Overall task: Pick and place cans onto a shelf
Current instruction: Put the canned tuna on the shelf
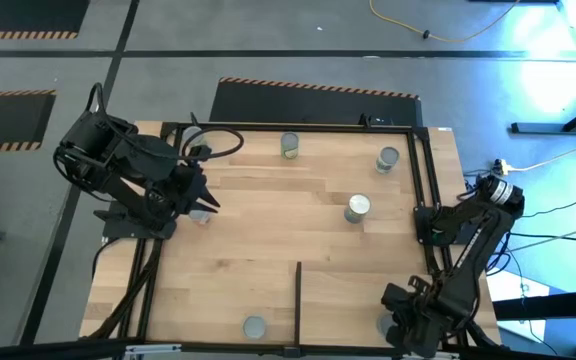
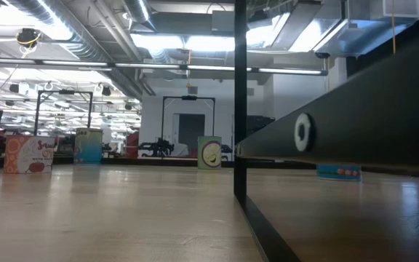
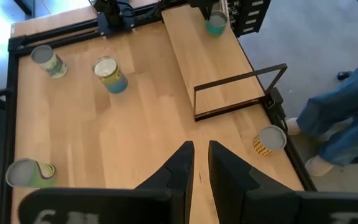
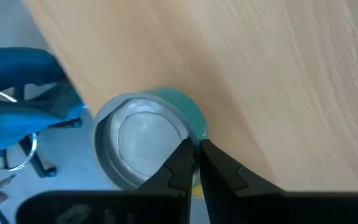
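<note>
1. The right gripper [image 4: 194, 149] is sitting at the rim of the teal can [image 4: 143, 149]; I'm reading this as the set-down on the shelf [image 1: 353, 290].
2. The teal can is standing upright on the shelf, hard against the table's [image 1: 268, 250] near edge and well apart from the divider bar [image 1: 298, 295].
3. In the right wrist view I cannot tell whether that gripper is pinching the rim or already clear of it; check before moving.
4. If it's pinching, it needs opening wide first, then lifting straight up; any sideways drag is risking a tip over the edge, judging by how little wood is showing beside the can.
5. The left gripper [image 3: 201, 165] is waiting over the table's left edge with its jaws almost together and nothing between them.
6. More cans are waiting: the mid-table can [image 1: 357, 207], two far-edge cans [image 1: 387, 158] [image 1: 289, 146], and the near-edge can [image 1: 255, 326] just left of the divider bar; the first looks the shortest next reach for the right arm.
</note>
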Robot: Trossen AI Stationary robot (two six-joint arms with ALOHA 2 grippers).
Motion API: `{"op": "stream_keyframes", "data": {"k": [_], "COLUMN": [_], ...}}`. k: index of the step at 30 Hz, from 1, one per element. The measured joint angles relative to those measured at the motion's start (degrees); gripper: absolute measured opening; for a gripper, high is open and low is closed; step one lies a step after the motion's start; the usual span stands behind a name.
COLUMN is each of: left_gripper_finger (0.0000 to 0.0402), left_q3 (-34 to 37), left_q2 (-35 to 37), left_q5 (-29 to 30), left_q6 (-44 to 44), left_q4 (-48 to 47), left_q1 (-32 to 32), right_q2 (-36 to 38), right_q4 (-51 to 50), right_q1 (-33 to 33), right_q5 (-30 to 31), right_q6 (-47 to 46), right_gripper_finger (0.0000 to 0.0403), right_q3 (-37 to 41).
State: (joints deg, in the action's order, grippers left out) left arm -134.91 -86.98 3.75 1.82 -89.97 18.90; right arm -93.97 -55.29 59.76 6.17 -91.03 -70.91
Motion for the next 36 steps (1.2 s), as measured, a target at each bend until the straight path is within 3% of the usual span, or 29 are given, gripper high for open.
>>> {"op": "stream_keyframes", "data": {"k": [10, 23, 36], "left_gripper_finger": [0.0041, 0.0041, 0.0041], "left_q3": [0.00, 0.00, 0.00], "left_q2": [0.00, 0.00, 0.00], "left_q5": [0.59, 0.60, 0.62], "left_q6": [0.68, 0.79, 0.79], "left_q4": [-0.02, -0.03, -0.03], "left_q1": [0.00, 0.00, 0.00], "right_q2": [0.13, -0.22, -0.22], "right_q4": [0.15, 12.01, 12.02], "right_q1": [-0.41, -0.38, -0.38], "right_q5": [0.64, -1.49, -2.90], "right_q6": [0.16, 0.09, 0.01], "right_gripper_finger": [0.0031, 0.0031, 0.0031], "right_q3": [-1.73, 6.48, 6.57]}}
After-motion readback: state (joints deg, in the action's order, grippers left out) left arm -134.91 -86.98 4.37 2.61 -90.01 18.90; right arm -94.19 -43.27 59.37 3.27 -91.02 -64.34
